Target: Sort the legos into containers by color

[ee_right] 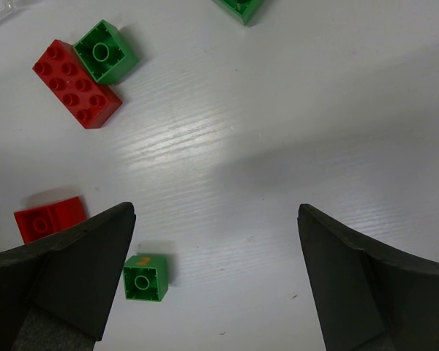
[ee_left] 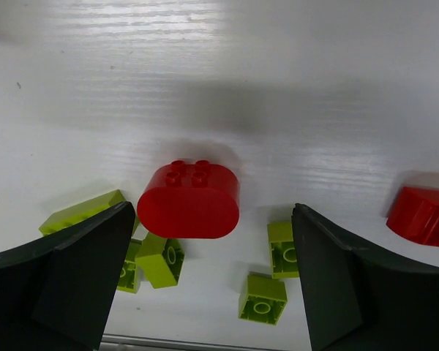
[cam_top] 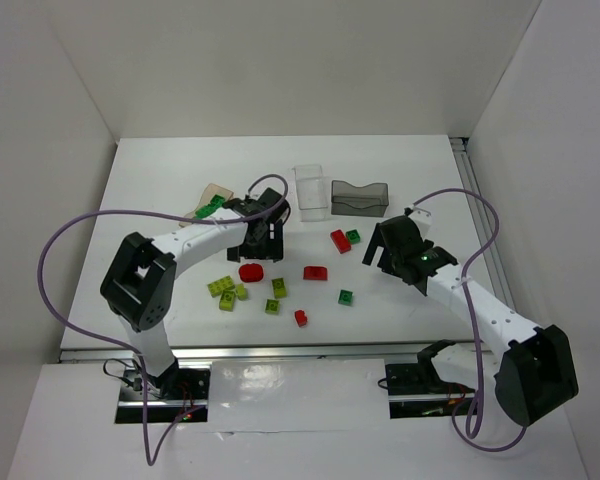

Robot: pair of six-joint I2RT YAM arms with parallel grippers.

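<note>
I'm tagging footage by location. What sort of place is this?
Probably a robot lab test cell: a white table boxed in by plain white walls, two arms bolted at its near edge, and toy bricks with small boxes set out for sorting.

No writing, number or brand can be read anywhere from where I stand. One green brick (ee_right: 145, 277) carries a tiny orange speck, too small to make out.

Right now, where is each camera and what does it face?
Top external: above and behind, facing down at table; both arms show.
Left wrist: above rounded red lego, facing down; own open fingers show.
Right wrist: facing down at table by long red brick; open fingers show.
Shared: rounded red lego, top and left wrist.
</note>
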